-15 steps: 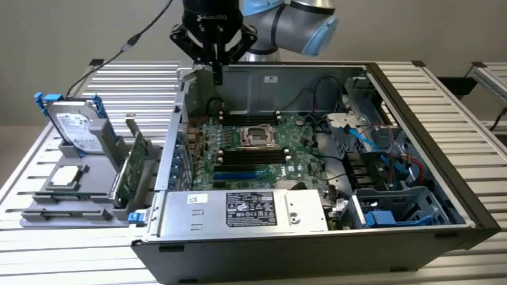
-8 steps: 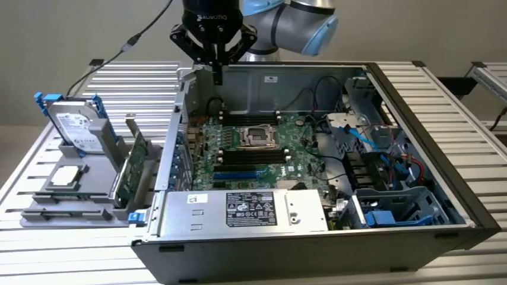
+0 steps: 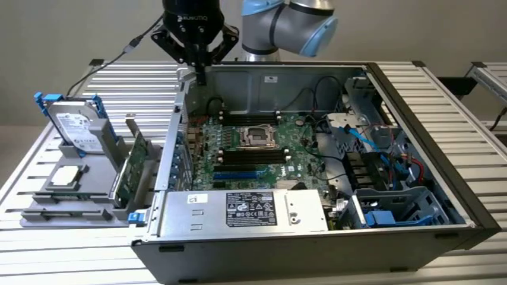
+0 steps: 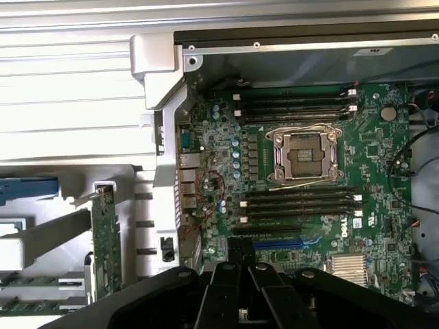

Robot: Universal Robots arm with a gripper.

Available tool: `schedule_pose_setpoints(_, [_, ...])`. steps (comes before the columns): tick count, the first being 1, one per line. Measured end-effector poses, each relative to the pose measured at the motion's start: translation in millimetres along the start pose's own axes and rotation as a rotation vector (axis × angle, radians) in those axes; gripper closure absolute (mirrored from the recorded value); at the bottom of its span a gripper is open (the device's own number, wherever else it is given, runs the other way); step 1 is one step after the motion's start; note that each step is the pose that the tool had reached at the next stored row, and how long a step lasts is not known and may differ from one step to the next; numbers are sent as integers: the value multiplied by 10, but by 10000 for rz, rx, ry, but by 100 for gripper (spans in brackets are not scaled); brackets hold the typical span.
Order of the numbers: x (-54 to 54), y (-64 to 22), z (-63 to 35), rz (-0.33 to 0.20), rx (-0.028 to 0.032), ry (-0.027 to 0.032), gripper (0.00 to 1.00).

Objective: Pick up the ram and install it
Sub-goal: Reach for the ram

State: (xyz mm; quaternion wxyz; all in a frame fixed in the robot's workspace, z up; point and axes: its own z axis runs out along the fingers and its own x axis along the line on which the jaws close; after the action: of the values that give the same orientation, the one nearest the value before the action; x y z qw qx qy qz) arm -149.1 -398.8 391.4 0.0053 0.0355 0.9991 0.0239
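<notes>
Arm [image 3: 289, 24], upper middle of the exterior view, is showing silver-grey rounded joints, each wearing a light blue cap. The gripper [image 3: 199, 72] is presenting a black body carrying white lettering [image 3: 194, 18]. A thin grey cable [image 3: 130, 46] is running off toward the exterior view's left. In the wrist view, the black angular finger links [image 4: 274, 298] are showing round pivot pins [image 4: 304, 274].

Green motherboard [image 3: 208, 155] with black memory slots [image 3: 252, 157] and one blue slot [image 3: 236, 176], black hand [image 3: 199, 74], pale blue and grey arm [image 3: 289, 24], silver ribbed tabletop [image 3: 452, 101], blue drive bracket [image 3: 44, 98]
</notes>
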Motion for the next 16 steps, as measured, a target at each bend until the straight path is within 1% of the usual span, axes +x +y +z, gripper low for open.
schedule_pose_setpoints(3, [136, -10, 12, 0, 2, 22, 89])
schedule_pose_setpoints(16, [724, -78, 110, 1, 3, 35, 89])
